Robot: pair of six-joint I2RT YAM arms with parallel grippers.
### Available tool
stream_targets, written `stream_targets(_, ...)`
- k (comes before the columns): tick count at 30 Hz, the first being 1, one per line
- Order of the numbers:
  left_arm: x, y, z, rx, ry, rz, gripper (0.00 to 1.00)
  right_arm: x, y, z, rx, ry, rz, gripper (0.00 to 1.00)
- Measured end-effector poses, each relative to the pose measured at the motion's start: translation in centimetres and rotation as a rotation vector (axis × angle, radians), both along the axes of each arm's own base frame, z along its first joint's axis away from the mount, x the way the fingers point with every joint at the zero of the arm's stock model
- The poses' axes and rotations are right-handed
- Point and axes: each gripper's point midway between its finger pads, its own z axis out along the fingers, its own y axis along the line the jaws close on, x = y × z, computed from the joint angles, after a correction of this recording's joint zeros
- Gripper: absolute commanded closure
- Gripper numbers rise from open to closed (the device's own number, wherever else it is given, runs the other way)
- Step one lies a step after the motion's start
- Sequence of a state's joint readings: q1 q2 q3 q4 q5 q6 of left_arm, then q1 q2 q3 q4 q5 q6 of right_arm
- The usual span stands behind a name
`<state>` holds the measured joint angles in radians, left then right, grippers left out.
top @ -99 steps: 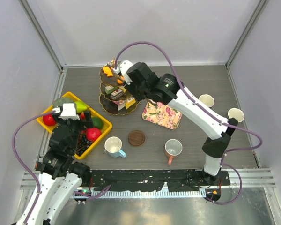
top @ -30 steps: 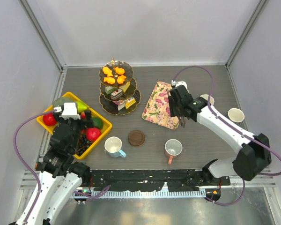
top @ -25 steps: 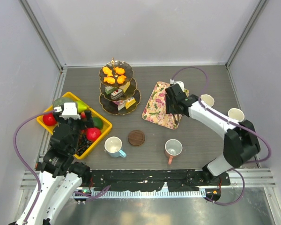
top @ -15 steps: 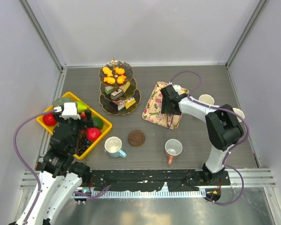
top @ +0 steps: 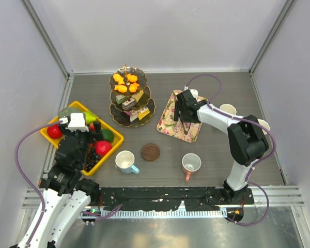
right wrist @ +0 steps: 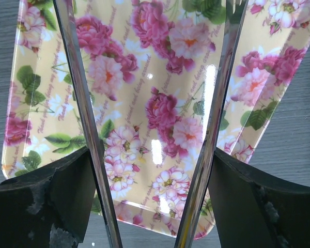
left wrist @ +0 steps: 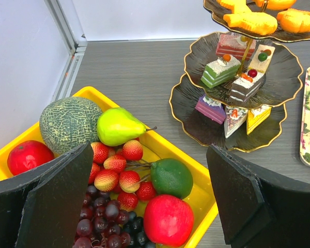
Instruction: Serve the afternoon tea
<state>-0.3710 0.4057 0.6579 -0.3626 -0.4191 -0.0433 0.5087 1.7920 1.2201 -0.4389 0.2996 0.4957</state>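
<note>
Neatly, orange pastries (left wrist: 250,21) top the dark scalloped stand (left wrist: 194,121).

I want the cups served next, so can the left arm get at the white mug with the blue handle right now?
Probably yes. The white mug stands clear beside the yellow crate, near the left arm's base, and the left gripper is open and empty.
</note>
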Motion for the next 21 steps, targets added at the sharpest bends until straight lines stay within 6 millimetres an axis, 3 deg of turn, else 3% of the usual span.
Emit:
stream_targets(17, 0.0, 0.0, 0.0, 0.0, 0.0, 0.0, 0.01, -0.7, 0.2, 0.7, -0.001, 0.022, 0.054, 0.09)
stream_targets(21, 0.0, 0.0, 0.0, 0.0, 0.0, 0.0, 0.01, -1.0, 0.4, 1.4, 0.001, 0.019, 0.084, 0.13)
